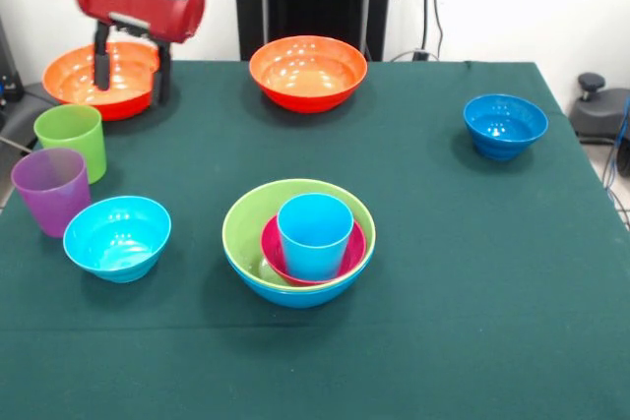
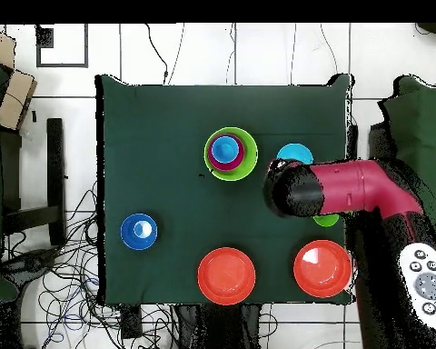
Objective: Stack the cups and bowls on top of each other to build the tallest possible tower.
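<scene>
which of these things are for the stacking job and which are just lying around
For the job:
- tower: light blue cup in magenta bowl, in green bowl, in blue bowl
- two orange bowls
- dark blue bowl
- cyan bowl
- green cup, purple cup

Lying about:
- cables on the floor

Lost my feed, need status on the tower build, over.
Gripper open, empty, high above the table near the cyan bowl. Tower: four pieces, light blue cup on top. No obstructions.

Bright, even overhead light; white glare spots on the glossy bowls (image 1: 307, 72), soft shadows beneath
</scene>
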